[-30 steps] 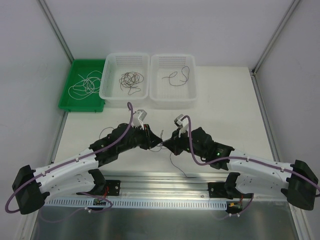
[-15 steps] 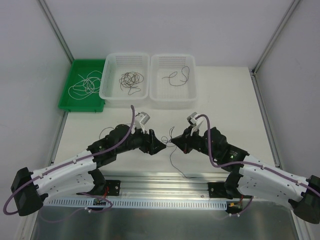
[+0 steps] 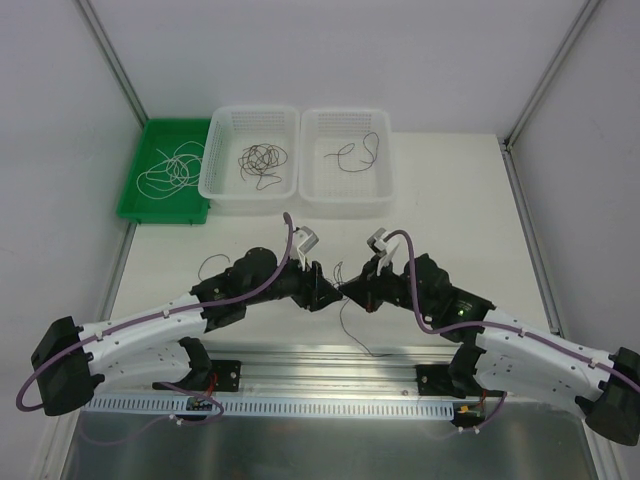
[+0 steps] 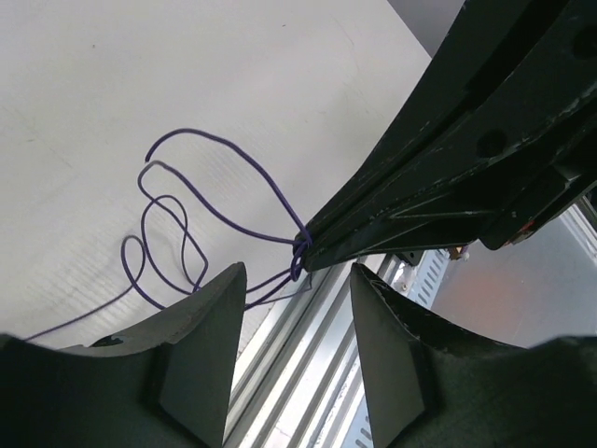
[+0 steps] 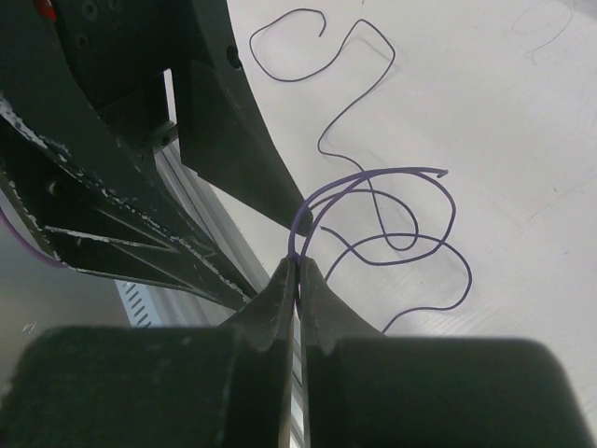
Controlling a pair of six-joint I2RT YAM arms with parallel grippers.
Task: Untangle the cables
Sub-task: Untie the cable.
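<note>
— Where are the cables now?

— The small tangle [image 4: 300, 248] is at the front middle of the desk [image 3: 450, 200], between my two arms. My right fingers [image 5: 276, 303] are pressed together on its knot and pinch it. The loose loops spread over the desk beyond.

— And the left side?

— The left fingers [image 4: 201, 327] stand spread in front of the knot and grip nothing.

— How much is done?

— About half, I judge. The green tray [image 3: 160, 213] holds whitish cables [image 3: 170, 172], and the right white basket [image 3: 345, 200] holds one dark cable [image 3: 352, 152] alone. But the left white basket [image 3: 225, 195] holds a dark bunch [image 3: 262, 160] that looks tangled, and my knot is not yet open.

— What differs from a second ago?

— Then the two arms met at the knot. Half a second ago they stood farther apart. Now the left arm is close to the right one again, probably for a new grip.
</note>
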